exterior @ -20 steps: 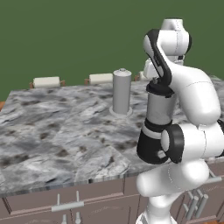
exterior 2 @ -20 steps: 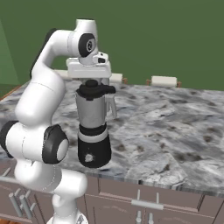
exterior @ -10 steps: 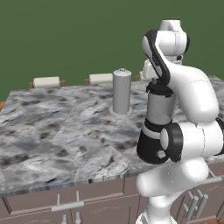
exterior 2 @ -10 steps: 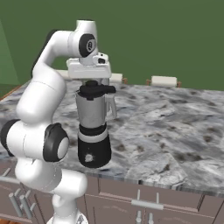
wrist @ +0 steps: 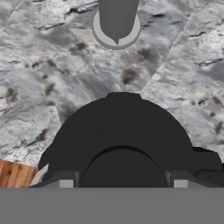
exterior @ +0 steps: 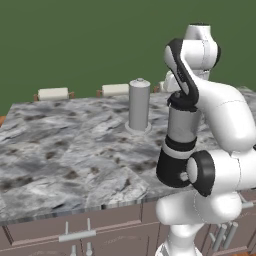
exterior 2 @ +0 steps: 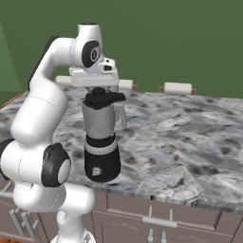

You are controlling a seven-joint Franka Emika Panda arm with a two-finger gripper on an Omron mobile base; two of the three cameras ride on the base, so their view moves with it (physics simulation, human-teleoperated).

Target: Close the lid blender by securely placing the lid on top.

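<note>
Lid (exterior 2: 101, 97) sat on blender (exterior 2: 101, 137) jar, centre-left of right base frame, tool (exterior 2: 98, 88) directly above; grip state not discernible. Only slight arm shift over last second: placement likely done, release pending.

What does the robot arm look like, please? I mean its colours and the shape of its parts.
The arm is made of glossy white rounded segments joined by black round joints. The gripper hangs from a flat white hand block with small dark markings on its side. Its two fingertips are small, dark and squared, with pale pads. No cables show.
</note>
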